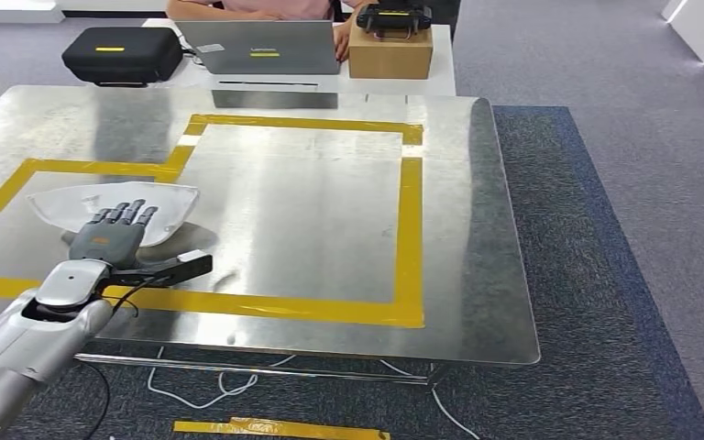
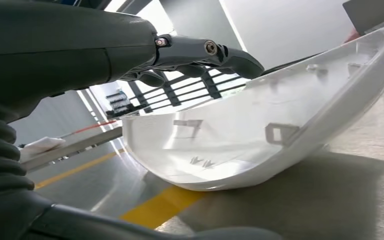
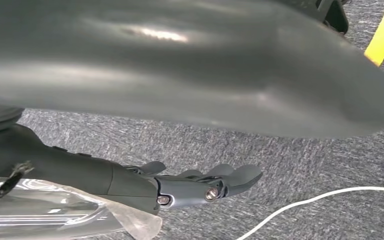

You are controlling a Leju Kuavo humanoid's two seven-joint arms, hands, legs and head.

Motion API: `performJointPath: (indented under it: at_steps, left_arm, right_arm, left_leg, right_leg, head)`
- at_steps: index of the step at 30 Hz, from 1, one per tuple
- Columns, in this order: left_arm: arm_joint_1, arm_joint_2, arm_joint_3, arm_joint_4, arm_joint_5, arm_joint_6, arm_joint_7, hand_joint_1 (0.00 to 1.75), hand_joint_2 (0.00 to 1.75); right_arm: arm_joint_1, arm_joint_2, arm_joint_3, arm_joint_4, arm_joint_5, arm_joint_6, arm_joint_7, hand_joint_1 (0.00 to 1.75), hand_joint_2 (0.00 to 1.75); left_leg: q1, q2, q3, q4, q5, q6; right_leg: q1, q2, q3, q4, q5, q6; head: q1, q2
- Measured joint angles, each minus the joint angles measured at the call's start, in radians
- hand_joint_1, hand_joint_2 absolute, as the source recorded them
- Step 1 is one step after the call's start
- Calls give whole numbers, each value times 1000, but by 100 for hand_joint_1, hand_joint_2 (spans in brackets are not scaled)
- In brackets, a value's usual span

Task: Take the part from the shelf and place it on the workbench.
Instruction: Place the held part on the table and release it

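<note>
One white part (image 1: 167, 206) on workbench (image 1: 330, 202); left hand (image 1: 115, 229) fingers spread, empty; right hand (image 3: 200, 185) empty.

Silver left arm (image 1: 18, 344), black cable, dark grey left hand (image 1: 115, 234) with silver screws.

The left hand (image 1: 115, 229) covers the near side of the white part (image 1: 170, 206). The person (image 1: 266, 7) behind the laptop (image 1: 261, 48) is cut off by the top edge. A blurred grey thumb fills the top of the right wrist view.
</note>
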Motion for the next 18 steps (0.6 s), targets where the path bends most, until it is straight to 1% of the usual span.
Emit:
performJointPath:
  at_steps: [14, 18]
  left_arm:
    - [-3, 4, 7, -7, 3, 1, 0, 0, 0]
    - [-3, 6, 11, -9, 6, 1, 3, 0, 0]
  right_arm:
    - [1, -3, 7, -8, -12, -5, 4, 0, 0]
    - [2, -4, 12, -10, -16, -7, 5, 0, 0]
  left_leg:
    - [0, 0, 0, 0, 0, 0]
    - [-1, 0, 0, 2, -1, 1]
  right_leg:
    - [0, 0, 0, 0, 0, 0]
    - [-2, 0, 0, -1, 1, 2]
  head:
    - [0, 0]
    - [0, 0]
